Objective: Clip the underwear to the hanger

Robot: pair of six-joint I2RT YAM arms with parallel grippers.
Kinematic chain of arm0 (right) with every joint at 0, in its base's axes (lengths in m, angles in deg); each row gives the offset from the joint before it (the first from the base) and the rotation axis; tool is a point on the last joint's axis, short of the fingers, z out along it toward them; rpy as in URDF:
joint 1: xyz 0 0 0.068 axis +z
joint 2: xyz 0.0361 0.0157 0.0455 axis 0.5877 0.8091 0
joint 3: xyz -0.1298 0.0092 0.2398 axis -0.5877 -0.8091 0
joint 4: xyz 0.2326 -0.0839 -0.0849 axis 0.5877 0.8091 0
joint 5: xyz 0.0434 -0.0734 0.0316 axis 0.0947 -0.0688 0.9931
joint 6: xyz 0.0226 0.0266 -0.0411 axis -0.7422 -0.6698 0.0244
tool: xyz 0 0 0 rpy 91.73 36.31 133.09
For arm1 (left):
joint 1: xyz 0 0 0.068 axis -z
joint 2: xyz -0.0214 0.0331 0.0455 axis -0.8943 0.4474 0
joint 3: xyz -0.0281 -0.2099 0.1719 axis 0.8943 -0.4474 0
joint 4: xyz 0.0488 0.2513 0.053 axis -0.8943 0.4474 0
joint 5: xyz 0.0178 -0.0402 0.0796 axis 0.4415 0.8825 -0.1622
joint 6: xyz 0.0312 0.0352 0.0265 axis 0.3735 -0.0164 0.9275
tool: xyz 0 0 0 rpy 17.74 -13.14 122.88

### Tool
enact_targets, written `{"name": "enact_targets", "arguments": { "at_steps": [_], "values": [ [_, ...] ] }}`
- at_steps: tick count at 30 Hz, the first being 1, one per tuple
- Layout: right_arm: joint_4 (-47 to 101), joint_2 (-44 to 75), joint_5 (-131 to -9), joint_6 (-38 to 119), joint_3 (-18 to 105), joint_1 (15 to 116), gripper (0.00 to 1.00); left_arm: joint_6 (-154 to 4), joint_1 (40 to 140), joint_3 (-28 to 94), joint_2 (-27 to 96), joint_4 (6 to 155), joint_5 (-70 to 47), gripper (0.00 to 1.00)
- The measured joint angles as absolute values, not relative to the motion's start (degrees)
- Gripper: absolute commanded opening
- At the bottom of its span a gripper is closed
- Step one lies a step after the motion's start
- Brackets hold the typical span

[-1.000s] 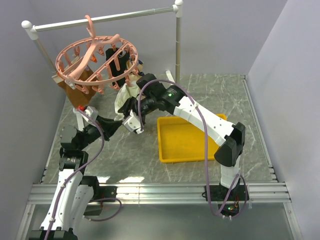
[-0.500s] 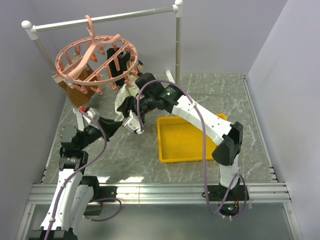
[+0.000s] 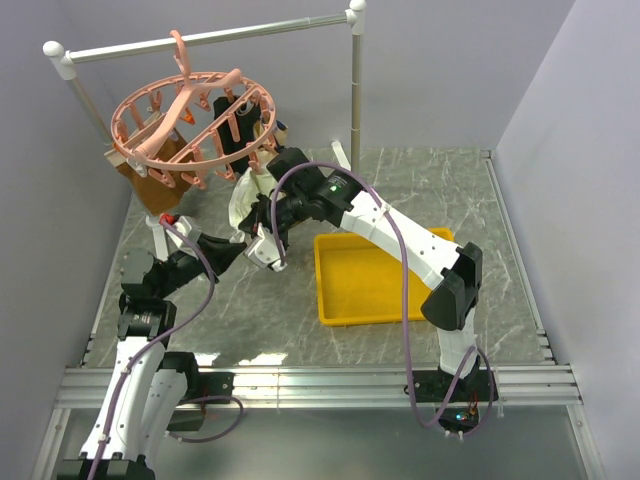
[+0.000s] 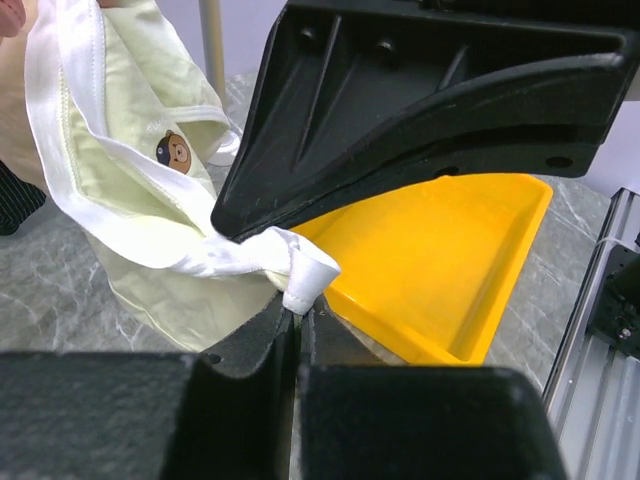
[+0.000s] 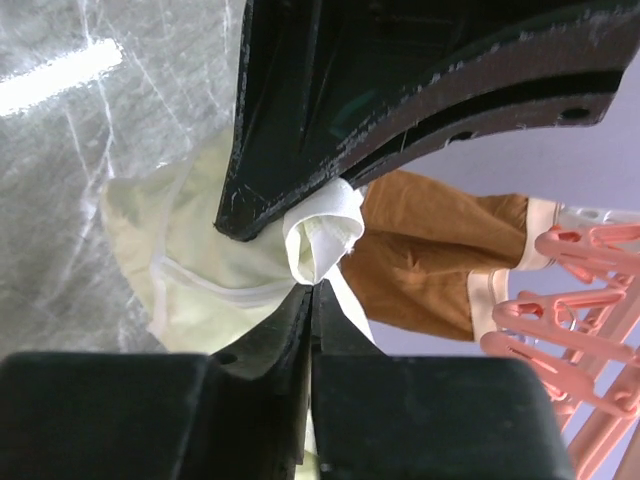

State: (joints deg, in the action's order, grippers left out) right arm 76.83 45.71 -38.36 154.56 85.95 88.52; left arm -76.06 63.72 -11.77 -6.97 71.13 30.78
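The underwear, pale cream with a white band, hangs between both arms just below the pink hanger. In the left wrist view my left gripper is shut on a white end of the underwear's band. My right gripper is shut on a folded bit of the underwear close to the hanger's clips. Seen from above, the left gripper sits just below the right gripper, and the cloth between them is partly hidden.
A brown garment and a black one hang from the hanger. The white rail carries the hanger's hook. A yellow tray lies right of the grippers, under the right arm.
The right gripper's jaws have shut on the underwear's fabric. The right gripper has hardly moved. The left gripper has kept its hold.
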Motion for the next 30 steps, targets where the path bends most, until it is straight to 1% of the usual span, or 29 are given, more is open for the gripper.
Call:
{"name": "enact_targets", "arguments": {
  "at_steps": [2, 3, 5, 8, 9, 12, 18, 20, 23, 24, 25, 27, 29, 30],
  "values": [
    [77.2, 45.7, -38.6, 154.7, 86.2, 88.5, 0.0, -75.9, 63.7, -11.8, -7.2, 71.3, 30.7, 0.19],
    [77.3, 45.7, -38.6, 154.6, 86.3, 88.5, 0.0, -75.8, 63.7, -11.7, -7.5, 71.5, 30.7, 0.29],
    [77.4, 45.7, -38.9, 154.6, 86.3, 88.5, 0.0, -75.4, 63.7, -11.5, -7.9, 72.7, 30.3, 0.36],
    [77.4, 45.8, -39.4, 154.5, 86.4, 88.5, 0.0, -74.0, 63.7, -9.8, -8.2, 75.1, 29.3, 0.38],
    [77.4, 45.8, -39.5, 154.5, 86.5, 88.5, 0.0, -73.0, 63.7, -9.0, -8.4, 76.2, 29.0, 0.42],
    [77.6, 45.9, -39.6, 154.5, 87.1, 88.5, 0.0, -70.0, 63.7, -7.3, -10.2, 78.8, 27.2, 0.48],
    [77.5, 46.1, -39.9, 153.8, 87.4, 88.5, 0.0, -63.7, 63.7, -5.7, -13.3, 82.2, 25.6, 0.51],
    [77.4, 46.3, -40.2, 153.6, 87.4, 88.5, 0.0, -62.1, 63.7, -5.7, -13.3, 83.4, 25.6, 0.57],
    [77.1, 46.6, -41.0, 153.0, 87.4, 88.6, 0.0, -60.5, 63.7, -5.8, -13.4, 84.4, 25.7, 0.76],
    [76.9, 46.7, -41.3, 152.7, 87.4, 88.7, 0.0, -60.1, 63.7, -5.8, -13.6, 84.4, 25.7, 0.87],
    [76.7, 46.7, -41.5, 152.4, 87.4, 88.8, 0.0, -59.6, 63.7, -5.9, -13.7, 84.4, 25.7, 0.91],
    [75.9, 46.7, -42.0, 151.7, 87.4, 89.0, 0.0, -59.2, 63.7, -6.0, -13.9, 84.3, 25.5, 0.92],
    [74.9, 46.7, -42.5, 150.5, 87.4, 89.4, 0.0, -59.1, 63.7, -6.2, -13.9, 84.0, 25.0, 0.9],
    [74.4, 46.7, -42.7, 149.9, 87.4, 89.6, 0.0, -59.0, 63.8, -6.6, -13.9, 83.5, 24.6, 0.88]
  ]
}}
